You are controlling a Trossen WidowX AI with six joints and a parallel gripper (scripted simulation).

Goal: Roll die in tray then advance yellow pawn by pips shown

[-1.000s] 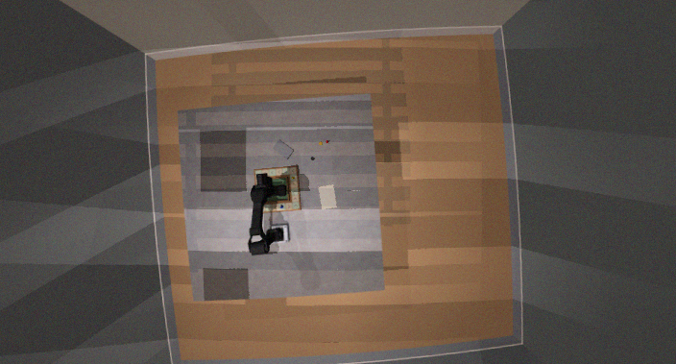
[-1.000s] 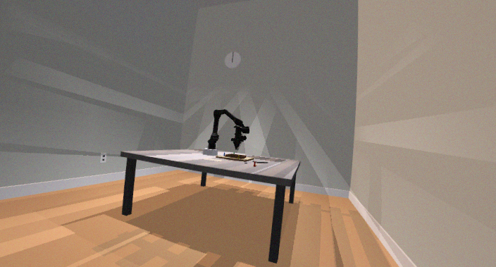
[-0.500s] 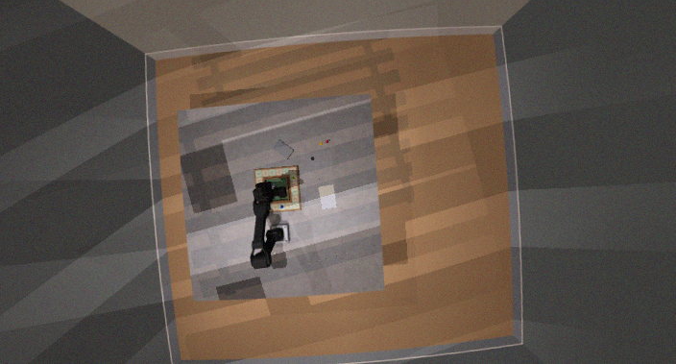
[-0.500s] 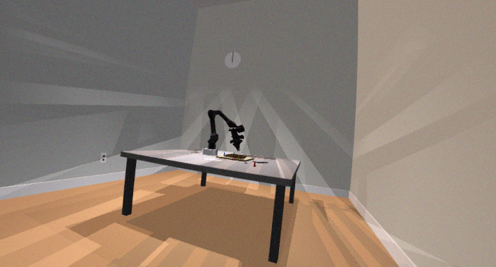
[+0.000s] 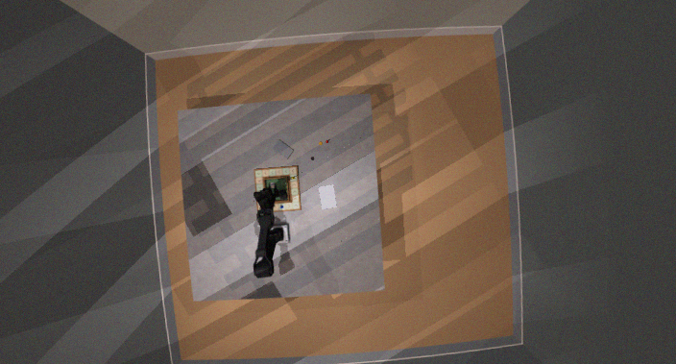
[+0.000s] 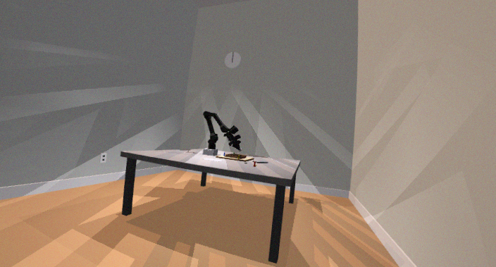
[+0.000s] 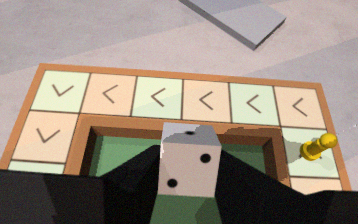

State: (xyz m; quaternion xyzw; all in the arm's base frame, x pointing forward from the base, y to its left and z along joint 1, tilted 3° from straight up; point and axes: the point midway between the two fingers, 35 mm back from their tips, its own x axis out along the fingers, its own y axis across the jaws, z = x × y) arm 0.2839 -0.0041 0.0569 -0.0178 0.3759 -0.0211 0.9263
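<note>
The white die (image 7: pixel 184 167) is pinched between the black fingertips of my gripper (image 7: pixel 186 155) (image 6: pixel 240 149). Two pips show on its near face and one on its upper face. My gripper is shut on it and holds it above the green tray (image 7: pixel 130 122) in the middle of the board (image 7: pixel 111 94) (image 5: pixel 259 174) (image 6: pixel 222 158). The yellow pawn (image 7: pixel 312 150) (image 5: pixel 293 178) (image 6: pixel 239 156) stands on the right column, one square below the top right corner in the wrist view. The fingers and arm hide the board's near part in the wrist view.
A blue pawn (image 5: pixel 281 206) (image 6: pixel 224 153) stands on the board's near side. A grey flat object (image 7: pixel 240 22) (image 5: pixel 283 149) lies beyond the board. A red piece (image 5: pixel 327 141) (image 6: pixel 254 163), an orange piece (image 5: pixel 321 143) and a dark piece (image 5: pixel 312 158) lie beyond its right side. A white sheet (image 5: pixel 327 197) lies right.
</note>
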